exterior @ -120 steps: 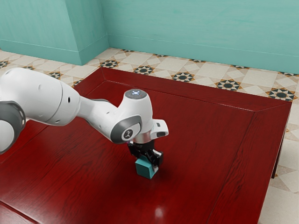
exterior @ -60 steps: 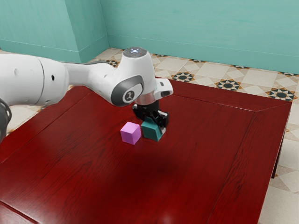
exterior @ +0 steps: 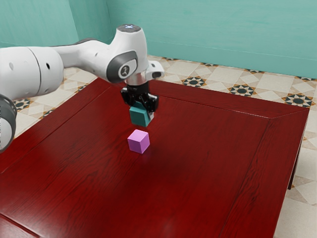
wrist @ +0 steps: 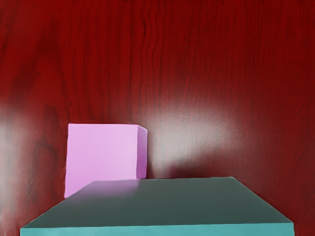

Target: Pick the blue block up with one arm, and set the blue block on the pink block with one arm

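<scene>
My black gripper (exterior: 140, 110) is shut on the blue block (exterior: 139, 116), a teal-blue cube held in the air over the red table (exterior: 223, 163). The pink block (exterior: 138, 141) rests on the table just below the held cube, a small gap apart. In the wrist view the blue block (wrist: 162, 206) looms large under my hand, and the pink block (wrist: 103, 155) stands on the wood beyond it, partly covered by the blue one.
The dark red wooden table has a raised rim (exterior: 282, 116) along its far and right sides. Past it lie a patterned tile floor (exterior: 247, 79) and teal walls (exterior: 223, 25).
My arm has lifted the blue block from the near part of the table and carried it up and toward the exterior view's left, to above the pink block.
</scene>
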